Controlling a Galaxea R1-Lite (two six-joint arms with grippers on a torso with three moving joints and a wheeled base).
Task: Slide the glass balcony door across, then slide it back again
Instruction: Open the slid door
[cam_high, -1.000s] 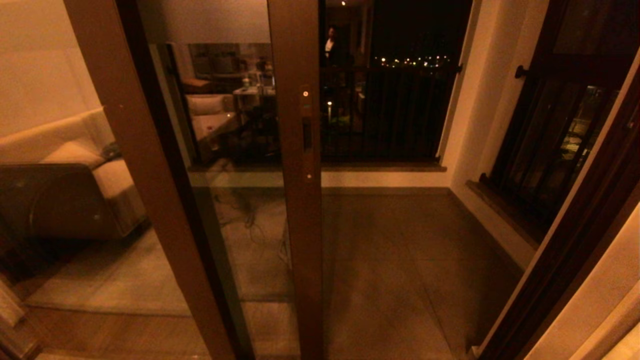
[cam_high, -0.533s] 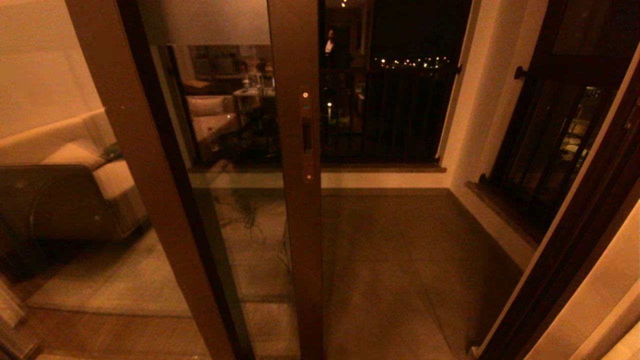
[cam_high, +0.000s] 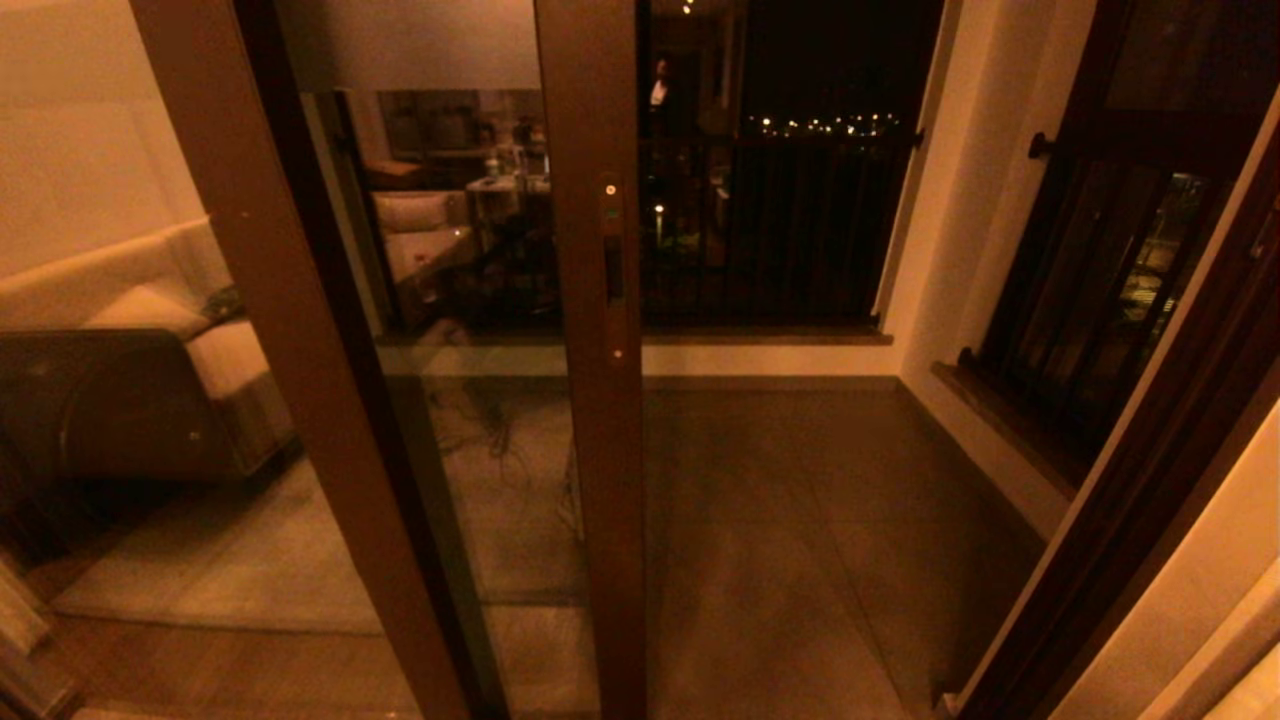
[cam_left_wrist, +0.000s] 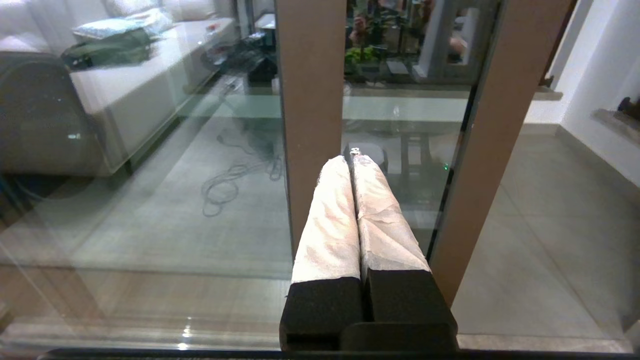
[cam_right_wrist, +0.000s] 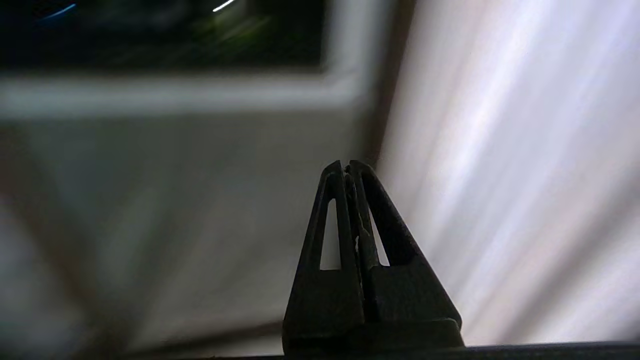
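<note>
Straight ahead, the glass balcony door (cam_high: 460, 330) stands partway across the opening, its brown stile (cam_high: 592, 400) with the dark handle slot (cam_high: 613, 272) near the middle and the tiled balcony floor (cam_high: 800, 520) open beside it. Neither arm shows from the head. Only the wrist cameras show them: the left gripper (cam_left_wrist: 352, 159), fingers pressed together and holding nothing, points at the door's lower frame; the right gripper (cam_right_wrist: 346, 167), also clenched empty, faces the balcony beside a pale curtain (cam_right_wrist: 500, 175). Nothing has visibly shifted since a second ago.
</note>
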